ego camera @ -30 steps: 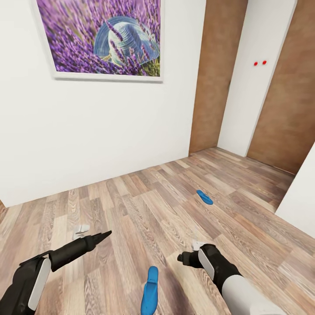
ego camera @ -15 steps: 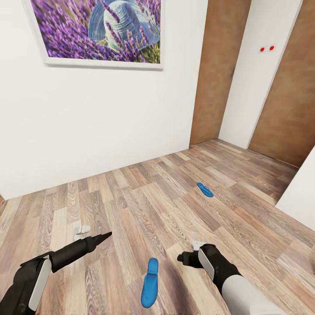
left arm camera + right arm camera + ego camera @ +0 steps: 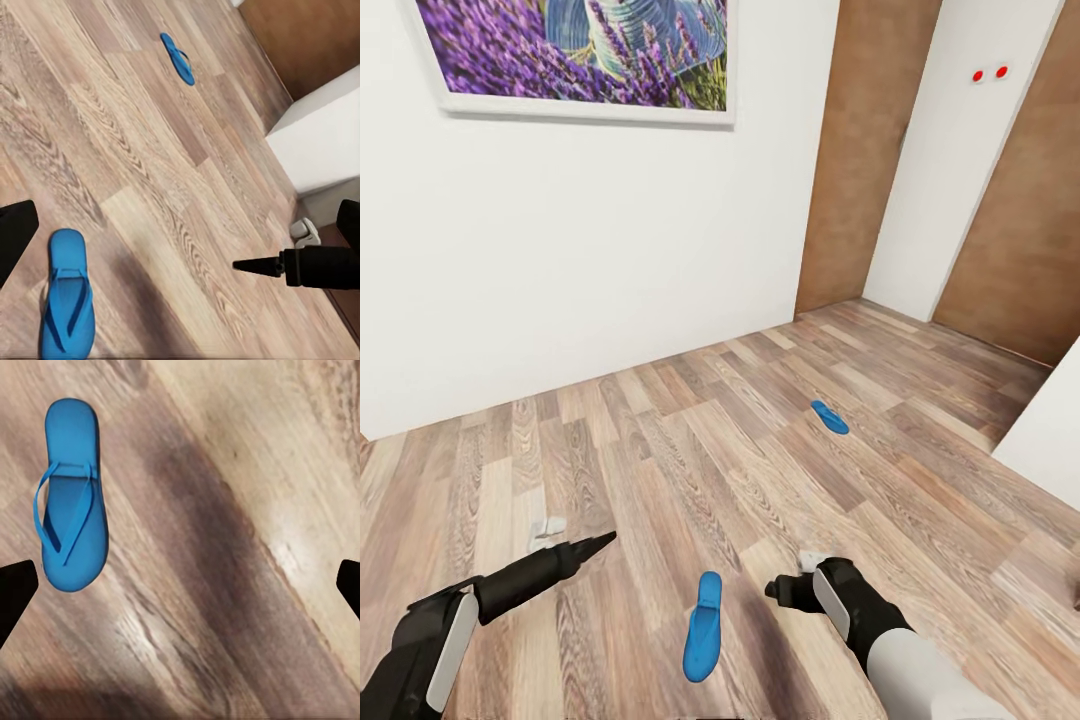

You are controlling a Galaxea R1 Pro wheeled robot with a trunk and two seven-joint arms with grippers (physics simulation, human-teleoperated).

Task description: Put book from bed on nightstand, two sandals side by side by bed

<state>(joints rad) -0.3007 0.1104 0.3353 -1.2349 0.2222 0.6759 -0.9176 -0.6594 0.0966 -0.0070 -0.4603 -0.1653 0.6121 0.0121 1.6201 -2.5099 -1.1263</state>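
Note:
Two bright blue sandals lie apart on the wood-plank floor. The near sandal [image 3: 702, 627] [image 3: 69, 304] [image 3: 71, 495] rests between my two arms, and the far sandal [image 3: 829, 417] [image 3: 178, 58] lies further off toward the right. My left gripper [image 3: 595, 545] [image 3: 180, 225] hovers left of the near sandal, open and empty. My right gripper [image 3: 780, 590] [image 3: 180, 585] hangs just right of that sandal, also open with nothing held. The book, the bed and the nightstand are out of view.
Ahead is a white wall [image 3: 610, 260] with a lavender picture [image 3: 580, 50]. Brown wooden panels [image 3: 850, 160] and a white column [image 3: 950, 170] with two red dots stand at the back right. A white block corner [image 3: 1050, 430] juts in at the right.
The whole view has shifted: the picture, wall and both sandals sit higher in the frame, so the camera moved. Both arms hold the same pose.

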